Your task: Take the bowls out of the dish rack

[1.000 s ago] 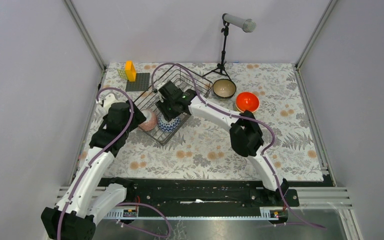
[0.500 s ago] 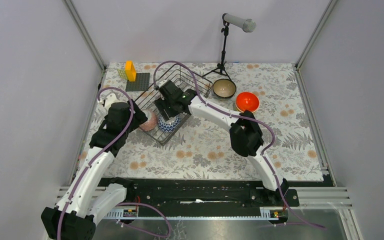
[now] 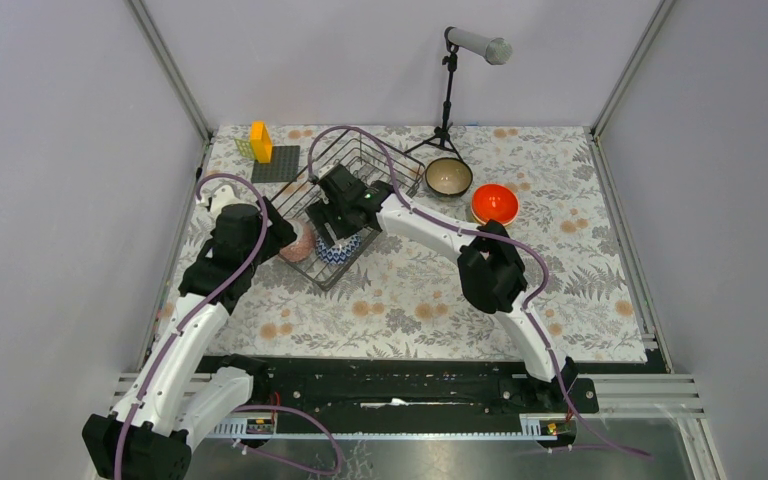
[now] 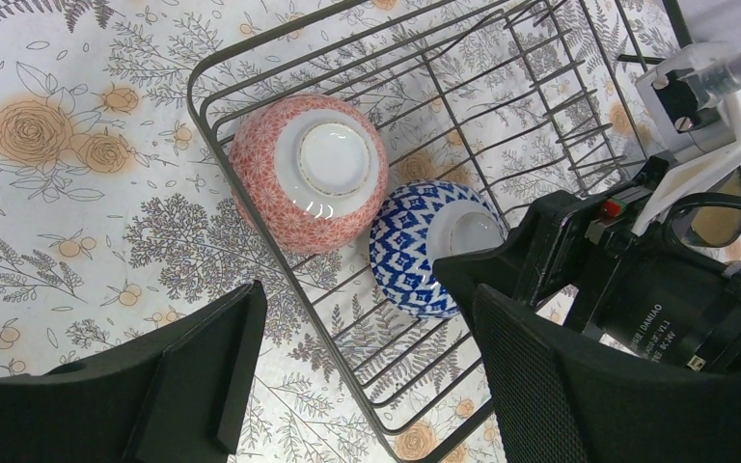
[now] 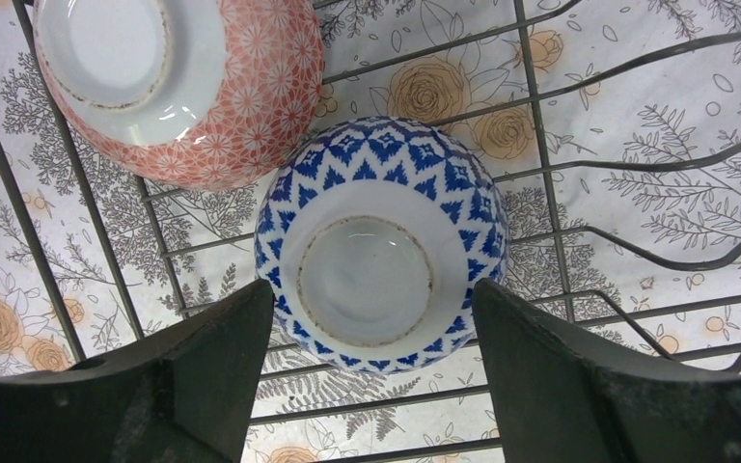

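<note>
The dark wire dish rack [image 3: 300, 180] holds two upturned bowls: a pink speckled bowl [image 4: 309, 172] and a blue-and-white patterned bowl [image 5: 381, 244]. My right gripper [image 5: 371, 371] is open just above the blue-and-white bowl, one finger on each side of its near edge, not touching it. My left gripper [image 4: 362, 376] is open above the rack's near corner [image 4: 386, 424], beside the pink bowl [image 3: 297, 243]. A teal bowl with beige inside [image 3: 448, 176] and an orange bowl [image 3: 494, 203] stand upright on the table right of the rack.
A yellow-orange block piece [image 3: 260, 141] stands by a flat dark square plate [image 3: 277, 164] at the back left. A microphone stand [image 3: 447, 110] rises behind the rack. Enclosure walls close in left, right and back.
My right gripper has stayed in place over the blue-and-white bowl. The left arm has hardly moved.
</note>
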`<state>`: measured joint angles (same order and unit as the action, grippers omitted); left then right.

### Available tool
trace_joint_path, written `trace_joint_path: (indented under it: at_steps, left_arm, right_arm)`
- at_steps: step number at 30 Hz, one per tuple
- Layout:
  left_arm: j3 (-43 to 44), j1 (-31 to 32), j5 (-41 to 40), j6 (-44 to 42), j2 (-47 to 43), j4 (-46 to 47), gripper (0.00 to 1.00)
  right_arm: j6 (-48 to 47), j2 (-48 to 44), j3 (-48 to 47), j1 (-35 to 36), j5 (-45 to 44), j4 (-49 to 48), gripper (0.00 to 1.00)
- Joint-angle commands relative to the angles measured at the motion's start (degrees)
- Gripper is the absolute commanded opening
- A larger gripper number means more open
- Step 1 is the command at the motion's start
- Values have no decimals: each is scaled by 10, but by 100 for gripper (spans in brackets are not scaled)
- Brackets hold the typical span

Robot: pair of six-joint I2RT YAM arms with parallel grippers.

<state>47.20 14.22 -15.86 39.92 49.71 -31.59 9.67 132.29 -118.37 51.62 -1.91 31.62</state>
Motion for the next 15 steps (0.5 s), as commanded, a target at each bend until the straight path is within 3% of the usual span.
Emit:
trace_joint_path:
  at_steps: [1, 7, 10, 12, 15]
  left_arm:
    - [-1, -2, 6, -7, -7, 23, 83]
    - [-3, -2, 4, -5, -7, 23, 84]
    - [-4, -3, 3, -5, -7, 23, 83]
    - [-3, -2, 3, -5, -7, 23, 83]
    - [-3, -3, 3, -5, -9, 23, 83]
  right_arm:
    - [3, 8, -9, 0, 2, -9, 76]
    - [0, 18, -25, 0, -32, 7, 55]
    - [-3, 15, -26, 1, -42, 7, 57]
    - [-9, 15, -28, 1, -42, 7, 69]
    - [-14, 17, -30, 0, -43, 7, 69]
